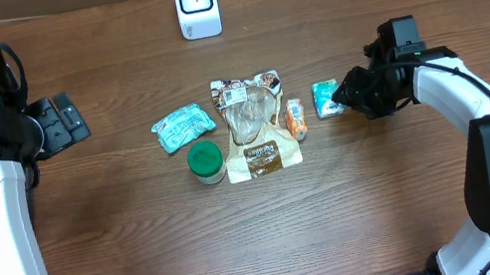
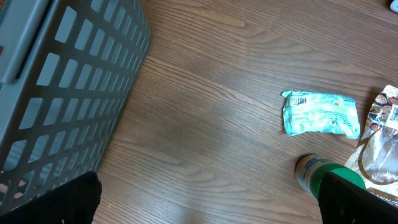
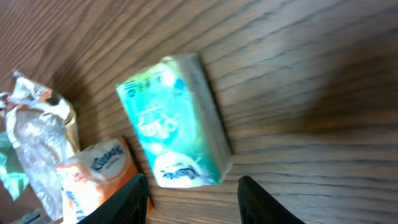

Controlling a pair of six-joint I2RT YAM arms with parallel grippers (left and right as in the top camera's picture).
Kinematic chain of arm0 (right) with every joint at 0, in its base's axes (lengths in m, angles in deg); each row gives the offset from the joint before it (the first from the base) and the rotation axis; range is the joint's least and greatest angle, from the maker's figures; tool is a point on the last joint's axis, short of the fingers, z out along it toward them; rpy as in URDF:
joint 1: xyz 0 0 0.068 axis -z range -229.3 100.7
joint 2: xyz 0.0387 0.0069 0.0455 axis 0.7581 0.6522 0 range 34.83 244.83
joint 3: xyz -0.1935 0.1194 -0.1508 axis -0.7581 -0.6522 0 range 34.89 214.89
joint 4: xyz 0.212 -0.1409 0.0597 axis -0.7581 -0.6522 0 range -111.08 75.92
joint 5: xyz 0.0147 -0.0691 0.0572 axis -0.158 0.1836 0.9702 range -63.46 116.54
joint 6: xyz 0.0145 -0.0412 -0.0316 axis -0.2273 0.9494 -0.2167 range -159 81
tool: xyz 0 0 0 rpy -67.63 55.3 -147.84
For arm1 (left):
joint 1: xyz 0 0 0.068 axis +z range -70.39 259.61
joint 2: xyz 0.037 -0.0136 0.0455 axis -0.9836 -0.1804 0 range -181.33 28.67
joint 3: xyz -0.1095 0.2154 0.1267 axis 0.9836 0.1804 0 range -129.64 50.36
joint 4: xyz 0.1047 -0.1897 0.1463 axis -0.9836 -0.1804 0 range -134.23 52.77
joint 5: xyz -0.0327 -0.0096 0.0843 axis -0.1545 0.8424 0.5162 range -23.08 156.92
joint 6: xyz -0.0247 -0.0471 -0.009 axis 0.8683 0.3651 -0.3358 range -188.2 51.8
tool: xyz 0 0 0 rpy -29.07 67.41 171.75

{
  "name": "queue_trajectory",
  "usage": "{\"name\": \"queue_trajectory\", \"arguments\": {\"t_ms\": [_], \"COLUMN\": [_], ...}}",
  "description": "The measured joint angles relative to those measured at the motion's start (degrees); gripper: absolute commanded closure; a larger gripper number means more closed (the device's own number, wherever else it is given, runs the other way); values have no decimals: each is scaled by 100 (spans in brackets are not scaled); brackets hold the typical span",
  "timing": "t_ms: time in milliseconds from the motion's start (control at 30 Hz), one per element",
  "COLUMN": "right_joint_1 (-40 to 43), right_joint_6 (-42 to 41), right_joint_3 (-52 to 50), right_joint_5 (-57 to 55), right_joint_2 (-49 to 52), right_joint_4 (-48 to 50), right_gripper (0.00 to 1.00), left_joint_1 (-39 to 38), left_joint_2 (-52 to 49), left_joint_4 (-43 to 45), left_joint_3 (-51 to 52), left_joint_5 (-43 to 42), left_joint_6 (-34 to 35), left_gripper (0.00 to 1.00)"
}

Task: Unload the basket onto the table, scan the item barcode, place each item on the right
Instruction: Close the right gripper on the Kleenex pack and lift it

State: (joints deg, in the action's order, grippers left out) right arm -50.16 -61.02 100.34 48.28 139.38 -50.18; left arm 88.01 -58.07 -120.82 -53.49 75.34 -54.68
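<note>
At the counter's (image 1: pixel 139 227) right, poises the right hand (image 1: pixel 350 96), fingers (image 3: pixel 134 199) apart, beside the flat-lying tissue pack (image 1: pixel 325 99), probably to grasp it for scanning. Parks the left hand (image 1: pixel 68 118), spread wide, aside by the basket (image 2: pixel 62 93).

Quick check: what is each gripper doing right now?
Left gripper: open, holding nothing.
Right gripper: open at the end of the teal tissue pack, which lies on the table; not clamped on it.

A grey slatted basket (image 2: pixel 68 93) is sitting at the wooden table's (image 1: pixel 143 246) 9 o'clock edge. A teal pouch (image 1: pixel 182 126) is lying at 10 o'clock of the clear bag (image 1: pixel 255 120), a green-lidded jar (image 1: pixel 206 161) at 8 o'clock.
</note>
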Motion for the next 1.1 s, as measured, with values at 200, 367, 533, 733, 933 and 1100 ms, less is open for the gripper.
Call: {"name": "queue_trajectory", "arguments": {"t_ms": [200,367,533,733,933,1100], "right_joint_1": [-42,-39,-39,11,122,157], "right_joint_6": [153,177,144,-22,157,278], "right_joint_3": [-66,-90,-83,-83,-52,101], "right_joint_5": [61,166,308,531,1631,3322], "right_joint_2": [258,601,614,608,254,-568], "right_joint_4": [413,503,514,372,-310,-2], "right_gripper": [67,81,96,96,96,96], "left_joint_1": [0,0,0,0,0,0], "left_joint_2": [0,0,0,0,0,0], "left_joint_4": [0,2,0,0,0,0], "left_joint_3": [0,0,0,0,0,0], "left_joint_5": [2,2,2,0,2,2], "left_joint_6": [0,0,0,0,-2,0], "left_gripper": [0,0,0,0,1,1]}}
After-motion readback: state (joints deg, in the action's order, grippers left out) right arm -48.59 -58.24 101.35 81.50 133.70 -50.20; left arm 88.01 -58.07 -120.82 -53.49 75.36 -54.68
